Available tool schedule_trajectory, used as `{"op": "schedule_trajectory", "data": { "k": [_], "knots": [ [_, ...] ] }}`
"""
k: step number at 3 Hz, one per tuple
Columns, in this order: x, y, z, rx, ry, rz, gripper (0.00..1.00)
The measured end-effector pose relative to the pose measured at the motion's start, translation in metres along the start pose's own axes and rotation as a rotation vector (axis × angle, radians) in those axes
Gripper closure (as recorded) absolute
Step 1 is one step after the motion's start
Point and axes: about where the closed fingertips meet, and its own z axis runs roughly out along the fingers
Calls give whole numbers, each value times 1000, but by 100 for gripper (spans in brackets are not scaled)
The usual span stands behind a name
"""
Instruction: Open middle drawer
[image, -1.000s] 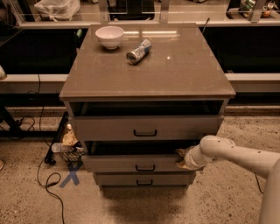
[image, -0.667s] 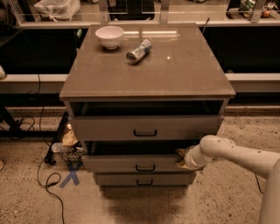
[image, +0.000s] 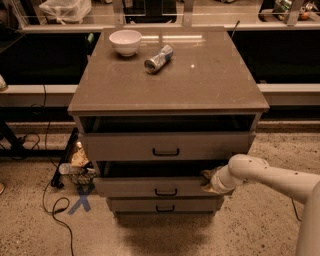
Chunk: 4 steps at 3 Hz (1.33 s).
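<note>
The middle drawer (image: 145, 187) sits at six o'clock under the surface (image: 210, 75), slightly out, with a dark gap above its face. The pincer (image: 208, 181) rests at the face's three o'clock end; I cannot tell whether it is pulling on that edge or letting go. It is spread more than halfway.

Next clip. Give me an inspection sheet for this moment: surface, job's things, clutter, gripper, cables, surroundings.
Surface: cabinet top holds a white bowl and a can lying on its side.
Job's things: middle drawer partly pulled out; top drawer also partly out; bottom drawer further in.
Clutter: pile of small items on the floor left of the cabinet.
Gripper: gripper at the middle drawer's right end, by its front panel.
Cables: black cables on the floor, left.
Surroundings: blue X mark on the floor; bag on the shelf behind.
</note>
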Motion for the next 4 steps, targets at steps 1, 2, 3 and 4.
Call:
{"op": "schedule_trajectory", "data": {
  "k": [1,2,3,4],
  "knots": [
    [0,0,0,0,0,0,4],
    [0,0,0,0,0,0,0],
    [-5,5,-1,-40,15,-18,0],
    [-9,16,-3,-84,41,-19,2]
  ]
}}
